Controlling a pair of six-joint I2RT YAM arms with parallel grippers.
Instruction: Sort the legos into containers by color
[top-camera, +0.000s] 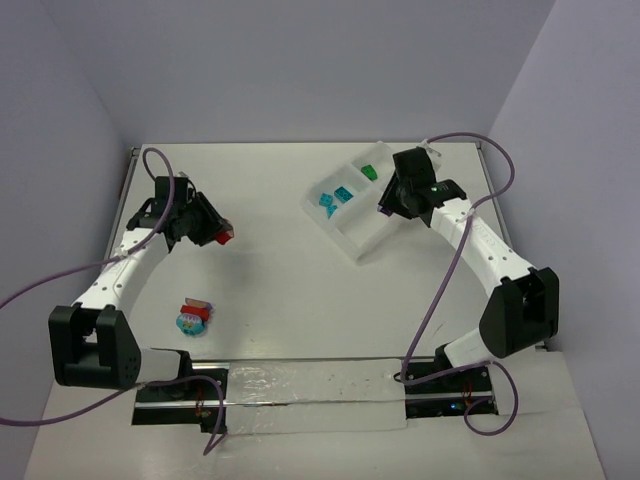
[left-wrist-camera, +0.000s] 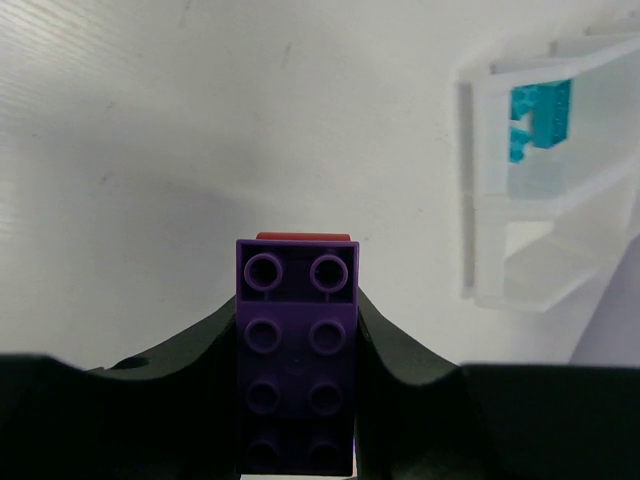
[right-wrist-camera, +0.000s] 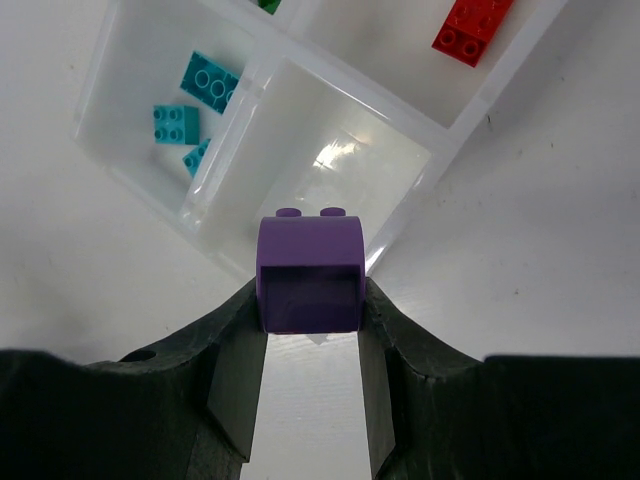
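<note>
The left gripper (top-camera: 218, 235) is clenched on a glossy purple two-by-four studded plastic brick (left-wrist-camera: 297, 350). Its matte black fingers (left-wrist-camera: 400, 350) press against the brick's long sides. A red brick (left-wrist-camera: 303, 236) is stuck to the purple one's far end, and only a thin edge of it shows in the wrist view. The joined pair hangs above the flat white table (top-camera: 290, 290), well to the left of the clear, translucent plastic tray (top-camera: 357, 243).

The right gripper (right-wrist-camera: 310, 300) grasps a smooth purple block with a rounded top and two studs (right-wrist-camera: 310, 255), hollow on the side facing the wrist camera. The block is above the tray's near compartment (right-wrist-camera: 340, 160), whose bare floor catches a bright glare. The thin dividing walls look milky and slightly rounded at the rim.

In the neighbouring compartment lie three teal studded bricks (right-wrist-camera: 208, 80). They are apart from one another, and one is close against the divider. A second red brick (right-wrist-camera: 472, 25) lies in another compartment with its round studs facing up. A green brick (top-camera: 369, 172) sits in the section farthest from the arms.

On the table near the left arm's base rests a small clump of pink, red and pale blue pieces (top-camera: 192, 317). It is too small in the overhead view to tell how the pieces join, though the pale one seems rounded.
</note>
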